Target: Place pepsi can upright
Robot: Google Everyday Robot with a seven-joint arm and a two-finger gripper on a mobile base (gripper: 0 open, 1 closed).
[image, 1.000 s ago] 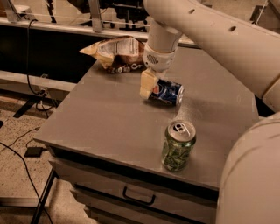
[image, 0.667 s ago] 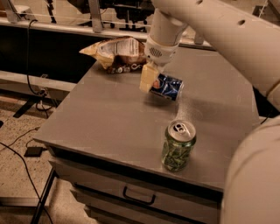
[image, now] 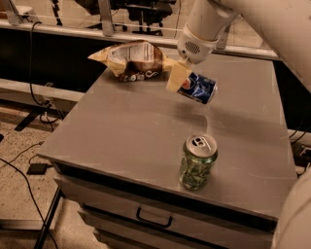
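1 pepsi can [image: 198, 88] hangs tilted over the back half of the worktop [image: 121, 126], a little right of the middle, with its silver end pointing down toward the right edge. We read it as lifted clear of the surface, since a soft shadow lies on the grey top below it. The gripper [image: 186, 80] comes down from the back edge and is clamped around the can's upper left end. We can see 1 tan finger [image: 177, 77] pressed flat against the can's side. The other finger is hidden behind the can, so we judge the spread only by the can's width between them. The white arm [image: 209, 22] rises from the gripper toward the upper right.

Toward the front edge, right of the middle and well apart from the pepsi can, stands 1 green-patterned can [image: 198, 162], upright with its opened silver lid facing up. Near the back left corner lies a crumpled chip bag [image: 133, 59], just beside the gripper's left side without touching it, as far as we can tell.

The worktop is matte grey and caps a cabinet whose front shows a drawer with a dark handle [image: 153, 217]. Black cables [image: 22, 158] trail over the speckled floor to the left. Behind the back edge we see a dark counter front and chair legs [image: 146, 12].
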